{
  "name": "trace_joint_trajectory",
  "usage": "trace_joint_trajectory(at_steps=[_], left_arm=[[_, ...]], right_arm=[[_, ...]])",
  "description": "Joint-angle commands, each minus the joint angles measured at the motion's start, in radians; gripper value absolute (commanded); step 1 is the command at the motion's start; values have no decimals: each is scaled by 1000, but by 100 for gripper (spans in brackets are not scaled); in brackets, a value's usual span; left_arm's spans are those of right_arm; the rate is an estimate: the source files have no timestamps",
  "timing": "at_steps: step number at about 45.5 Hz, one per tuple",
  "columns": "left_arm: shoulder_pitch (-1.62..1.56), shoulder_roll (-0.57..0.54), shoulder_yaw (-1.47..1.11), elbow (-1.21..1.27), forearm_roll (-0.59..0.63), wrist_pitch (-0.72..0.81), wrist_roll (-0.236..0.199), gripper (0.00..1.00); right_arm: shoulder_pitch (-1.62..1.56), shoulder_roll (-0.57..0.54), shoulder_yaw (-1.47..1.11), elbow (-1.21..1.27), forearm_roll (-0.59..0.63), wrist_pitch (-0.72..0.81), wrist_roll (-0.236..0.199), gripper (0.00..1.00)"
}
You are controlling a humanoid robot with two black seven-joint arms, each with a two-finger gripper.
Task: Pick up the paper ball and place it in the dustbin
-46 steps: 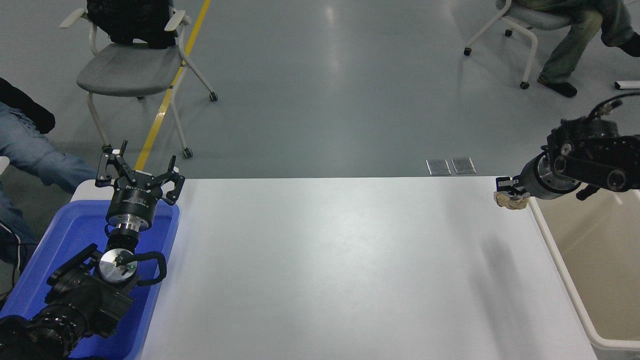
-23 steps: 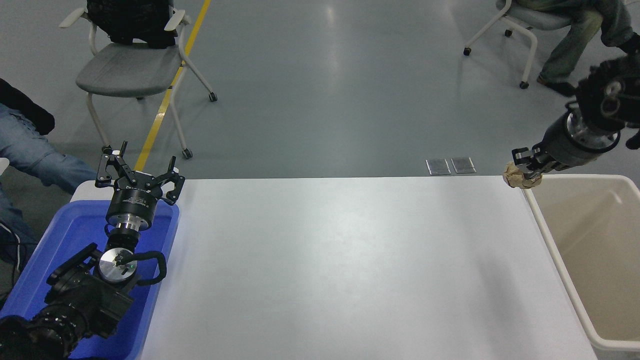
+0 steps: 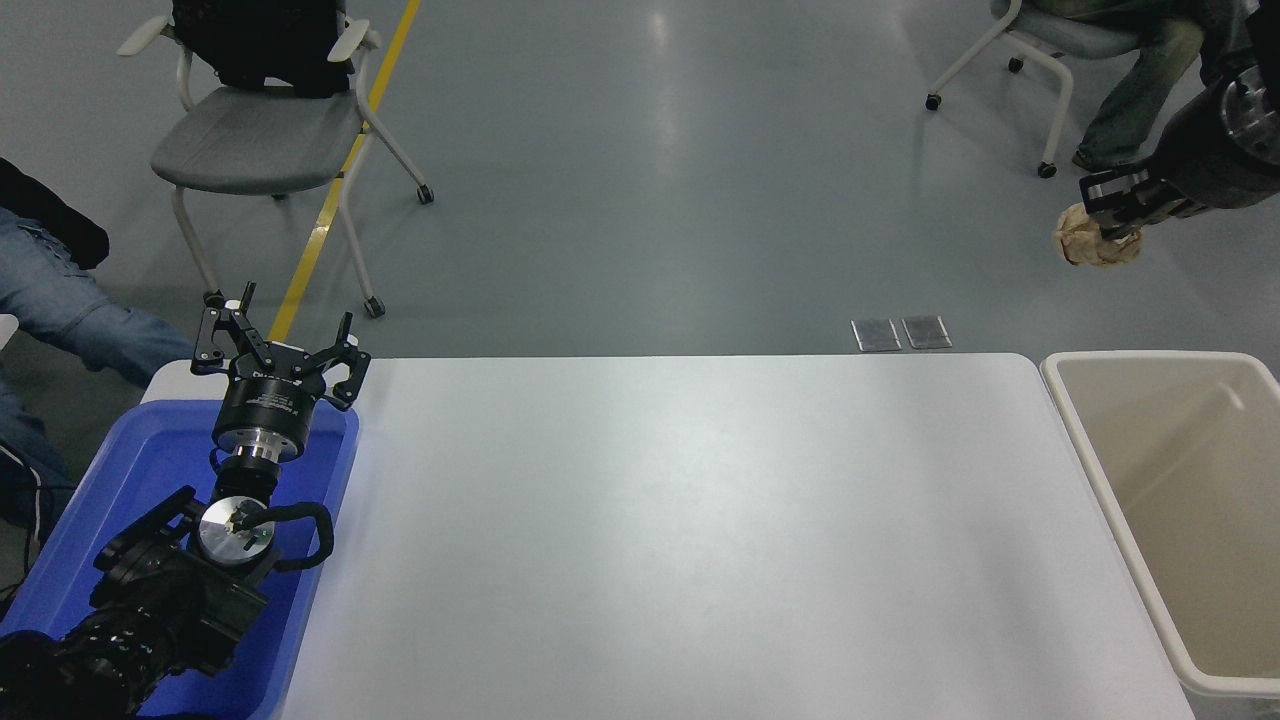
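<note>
My right gripper is high at the picture's upper right, shut on the tan paper ball, which hangs below its fingers. The dustbin, off-white with a beige inside, stands at the table's right end, below the gripper in the picture; nothing shows inside it. My left arm is parked at the lower left, its gripper open over the far end of a blue tray.
The shallow blue tray lies at the table's left end. A grey chair stands beyond the table at the left. A seated person's legs show at the upper right, another person's leg at the left edge.
My right gripper has risen with the paper ball, from just above the table's far right corner to high over the dustbin's far side. The left arm has not moved.
</note>
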Motion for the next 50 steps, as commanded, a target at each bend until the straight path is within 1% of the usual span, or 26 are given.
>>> trace_joint_trajectory(at_steps=[1, 14, 23, 35, 39, 50], left_arm=[[0, 0, 0, 0, -1, -1, 0, 99], [0, 0, 0, 0, -1, 0, 0, 99], [0, 0, 0, 0, -1, 0, 0, 99], [0, 0, 0, 0, -1, 0, 0, 99], [0, 0, 0, 0, -1, 0, 0, 99], [0, 0, 0, 0, -1, 0, 0, 99]], right_arm=[[24, -21, -35, -11, -30, 3, 0, 0], [-118, -120, -43, -127, -74, 3, -2, 0], [-249, -176, -39, -218, -74, 3, 0, 0], [-456, -190, 63, -381, -65, 1, 2, 0], [-535, -188, 104, -421, -62, -49, 2, 0], [-724, -188, 170, -436, -56, -266, 2, 0]])
